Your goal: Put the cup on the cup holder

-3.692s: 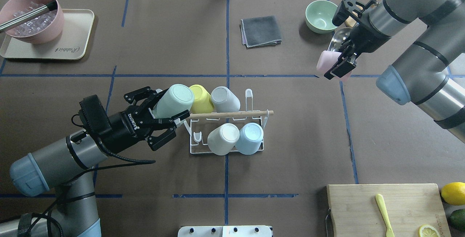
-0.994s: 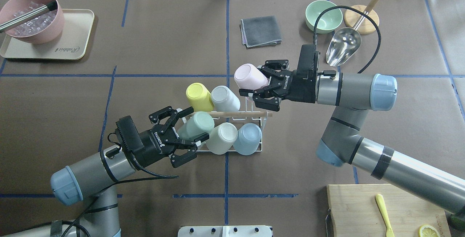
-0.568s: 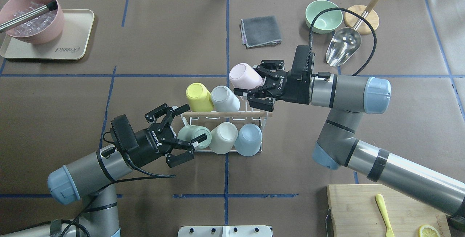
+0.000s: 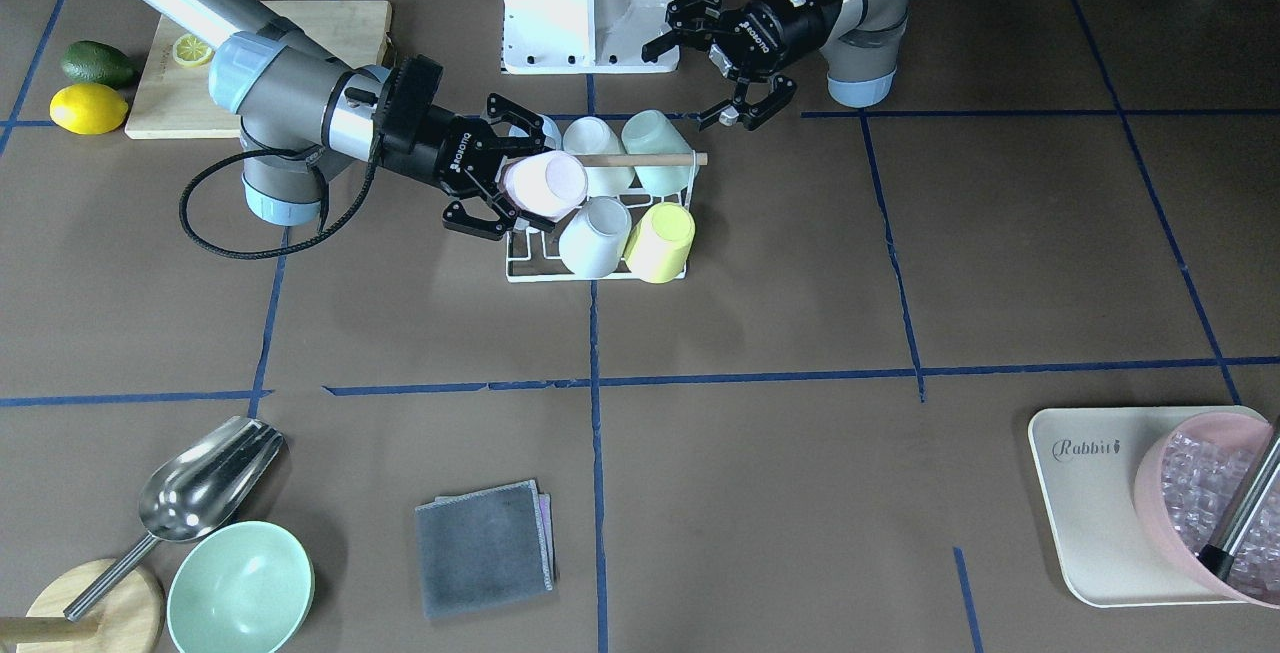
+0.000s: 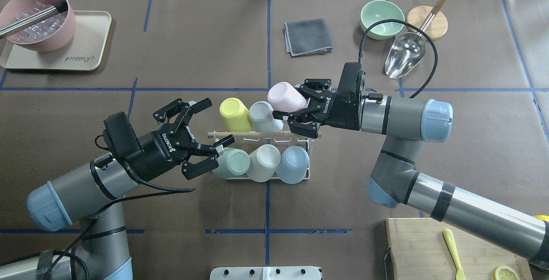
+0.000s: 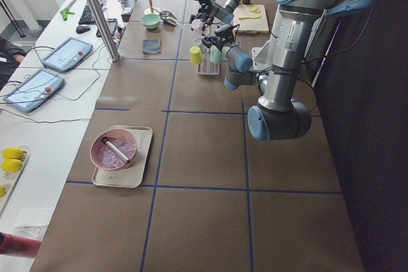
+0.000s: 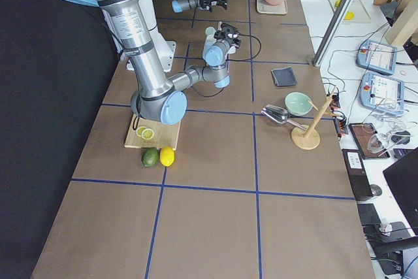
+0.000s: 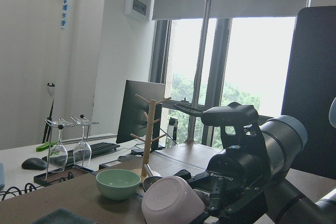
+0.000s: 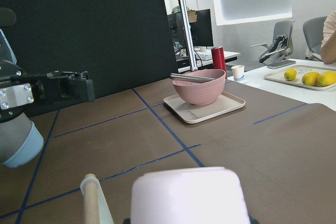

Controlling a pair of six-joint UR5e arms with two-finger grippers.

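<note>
Pink cup [image 5: 285, 96]: upside down and tilted, held in the right tool [image 5: 296, 107] over the far right corner of the cup holder [image 5: 261, 134], just beside the grey cup [image 5: 264, 116]. I cannot tell whether it touches a prong.
Right tool: clamped on the pink cup, one finger on each side of its wall, the arm reaching in level from the right.
Cup holder: stands at the middle of the table [image 5: 193, 57], its wooden rod running left to right.
Row nearest the robot: mint cup [image 5: 231, 163], cream cup [image 5: 263, 162] and blue cup [image 5: 292, 164], all upside down; the mint one is nearest the left tool [image 5: 218, 122].
Far row: yellow cup [image 5: 233, 114], then the grey cup, both upside down.
Left tool: jaws spread wide, holding nothing, at the holder's left end near the mint cup.
Elsewhere on the table: grey cloth [image 5: 308, 37], green bowl [image 5: 381, 18], metal scoop [image 5: 405, 59], pink bowl [image 5: 36, 20] on a tray [image 5: 85, 57].
</note>
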